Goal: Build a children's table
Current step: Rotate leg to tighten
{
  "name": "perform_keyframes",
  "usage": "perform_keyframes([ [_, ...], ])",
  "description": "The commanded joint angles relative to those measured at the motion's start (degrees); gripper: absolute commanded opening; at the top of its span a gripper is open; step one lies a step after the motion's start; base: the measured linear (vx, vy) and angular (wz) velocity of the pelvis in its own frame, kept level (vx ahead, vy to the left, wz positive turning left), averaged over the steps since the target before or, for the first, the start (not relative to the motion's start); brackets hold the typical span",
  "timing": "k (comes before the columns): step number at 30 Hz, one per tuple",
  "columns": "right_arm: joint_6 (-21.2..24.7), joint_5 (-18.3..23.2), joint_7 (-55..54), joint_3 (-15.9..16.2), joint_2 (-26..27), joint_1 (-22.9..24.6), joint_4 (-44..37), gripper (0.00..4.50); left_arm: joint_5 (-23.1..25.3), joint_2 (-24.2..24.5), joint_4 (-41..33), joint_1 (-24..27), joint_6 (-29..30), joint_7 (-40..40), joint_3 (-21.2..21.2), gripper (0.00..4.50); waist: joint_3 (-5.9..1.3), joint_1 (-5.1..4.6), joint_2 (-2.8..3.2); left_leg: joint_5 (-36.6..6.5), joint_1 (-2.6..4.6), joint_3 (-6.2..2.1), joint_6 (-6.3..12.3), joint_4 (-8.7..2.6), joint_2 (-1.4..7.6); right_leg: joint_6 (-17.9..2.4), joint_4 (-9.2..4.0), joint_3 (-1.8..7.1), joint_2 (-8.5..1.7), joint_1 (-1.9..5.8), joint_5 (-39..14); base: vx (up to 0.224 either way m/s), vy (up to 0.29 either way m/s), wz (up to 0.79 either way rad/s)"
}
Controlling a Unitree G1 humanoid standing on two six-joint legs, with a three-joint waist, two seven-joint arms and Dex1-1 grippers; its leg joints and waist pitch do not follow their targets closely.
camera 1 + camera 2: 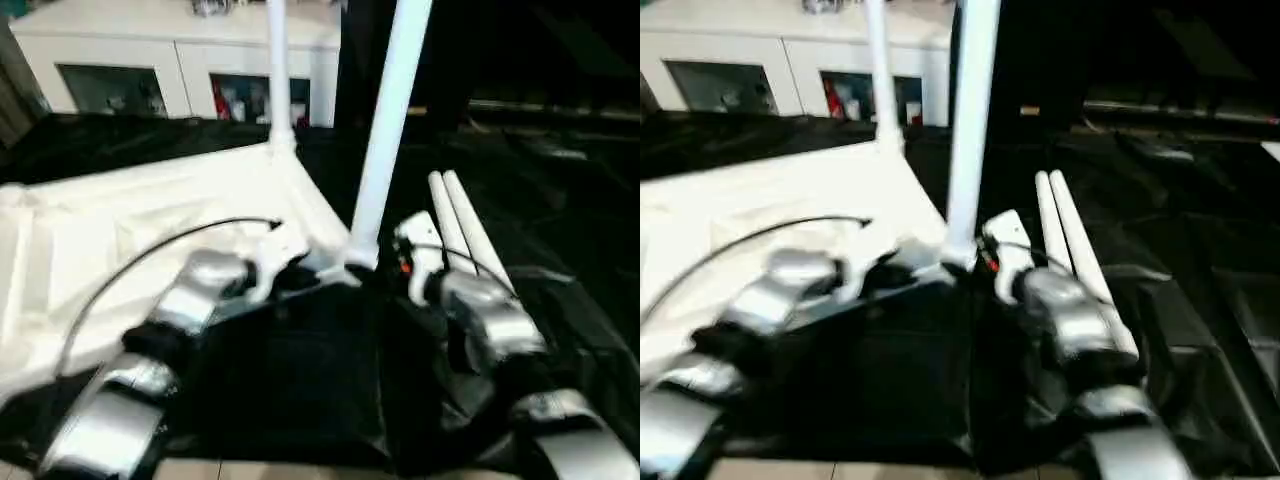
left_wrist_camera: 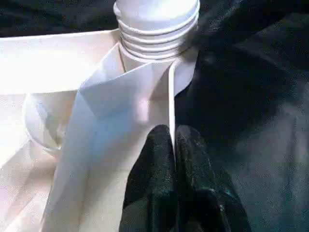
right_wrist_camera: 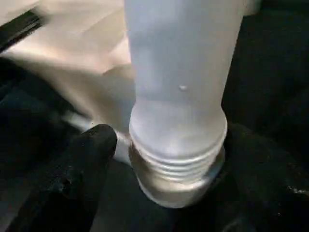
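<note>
Plainly, the risk sits at the near corner of the tabletop (image 1: 150, 215), which lies ribbed side up at middle left of the head views on a black cloth (image 1: 300, 370). A leg (image 1: 385, 130) stands in that corner's socket with several thread rings exposed, so it looks only partly screwed in and leans a little. The left gripper (image 2: 173, 159) is pressed flat together, pinching the tabletop's thin edge wall just below that socket. The right gripper (image 3: 161, 159) stands spread wide, one finger each side of the leg's threaded base, clamping nothing. If the leg is crooked in its thread, it could tip or bind. Another leg (image 1: 278, 75) stands at the far corner; two spare legs (image 1: 462, 225) lie at right.
</note>
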Motion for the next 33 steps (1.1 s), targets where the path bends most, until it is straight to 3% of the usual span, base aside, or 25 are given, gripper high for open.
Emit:
perform_keyframes([
  [1, 0.98, 0.94, 5.93, 2.09, -1.14, 0.52, -2.59, 3.81, -1.69, 0.14, -1.66, 2.15, -0.70, -6.05, -1.86, 0.00, -3.20, 0.46, -0.10, -6.39, -0.89, -0.08, 5.90, -3.57, 1.70, -12.44, -3.76, 3.46, -4.25, 3.71, -9.99, 0.000, 0.000, 0.00],
  [4, 0.80, -0.77, 13.15, 5.47, -5.00, 1.43, -5.00, 3.81, -2.62, 2.83, -5.52, 3.77, 0.97, -11.71, -3.43, 0.00, -3.22, 0.93, 0.12, -5.71, -0.71, 0.03, 5.70, -3.55, 1.97, -13.41, -3.36, 3.35, -4.11, 3.53, -8.36, 0.000, 0.000, 0.00],
  [6, 0.67, -1.05, 13.65, 5.68, -5.17, 1.34, -5.02, 3.81, -2.93, 3.10, -6.02, 3.97, 1.03, -12.49, -3.53, 0.00, -3.16, 1.11, 0.00, -6.09, -0.68, 0.16, 5.48, -3.53, 1.95, -13.58, -3.40, 3.41, -4.17, 3.50, -8.78, 0.000, 0.000, 0.00],
  [12, 1.04, -0.47, 14.40, 5.65, -4.71, 0.76, -4.51, 3.81, -2.98, 3.53, -7.41, 4.84, 1.20, -13.35, -3.37, 0.00, -3.02, 1.48, -0.38, -7.43, -0.58, 0.06, 3.78, -3.72, 1.77, -11.31, -3.99, 3.48, -4.29, 3.42, -14.32, 0.000, 0.000, 0.00],
  [13, 1.32, -0.17, 14.59, 5.62, -4.67, 0.76, -4.70, 3.55, -3.02, 3.64, -7.93, 5.10, 1.40, -13.51, -3.26, 0.00, -3.06, 1.47, -0.35, -7.16, -0.57, 0.02, 3.75, -3.73, 1.80, -11.22, -3.94, 3.48, -4.32, 3.42, -14.11, 0.000, 0.000, 0.00],
  [17, 1.95, 0.35, 15.62, 5.87, -4.87, 1.10, -5.50, 3.42, -3.14, 3.94, -9.02, 5.64, 2.05, -13.76, -3.29, 0.00, -3.16, 1.46, -0.41, -5.70, -0.67, 0.05, 4.16, -3.62, 1.76, -11.68, -3.62, 3.49, -4.21, 3.50, -11.60, 0.000, 0.000, 0.00],
  [19, 1.97, 0.37, 16.12, 5.80, -5.00, 1.37, -5.69, 3.04, -3.15, 3.99, -9.45, 5.86, 2.40, -13.79, -3.31, 0.00, -3.21, 1.50, -0.47, -4.95, -0.67, 0.12, 4.53, -3.55, 1.75, -12.00, -3.45, 3.48, -4.16, 3.53, -10.32, 0.000, 0.000, 0.00],
  [27, 2.18, 0.70, 16.48, 5.70, -5.08, 1.97, -6.15, 2.75, -3.10, 3.99, -10.12, 6.45, 2.81, -13.76, -3.25, 0.00, -3.16, 1.46, -0.41, -5.70, -0.63, 0.09, 4.18, -3.57, 1.72, -11.17, -3.73, 3.48, -4.20, 3.53, -12.54, 0.000, 0.000, 0.00],
  [31, 2.35, 0.08, 11.28, 4.07, -3.38, 1.84, -4.03, 2.74, -2.52, 2.61, -8.90, 6.12, 3.12, -10.97, -2.74, 0.00, -3.17, 1.32, -0.43, -5.38, -0.64, 0.10, 4.14, -3.56, 1.66, -11.44, -3.67, 3.48, -4.12, 3.48, -11.80, 0.000, 0.000, 0.00],
  [33, 2.64, -1.72, 4.14, 3.26, -1.30, 1.51, -0.54, 2.74, -0.78, -0.07, -5.19, 4.20, 3.62, -3.66, -1.76, 0.00, -2.96, 1.10, -0.57, -6.64, -0.58, 0.14, 3.65, -3.62, 1.53, -10.85, -4.09, 3.45, -4.11, 3.29, -14.32, 0.000, 0.000, 0.00],
])
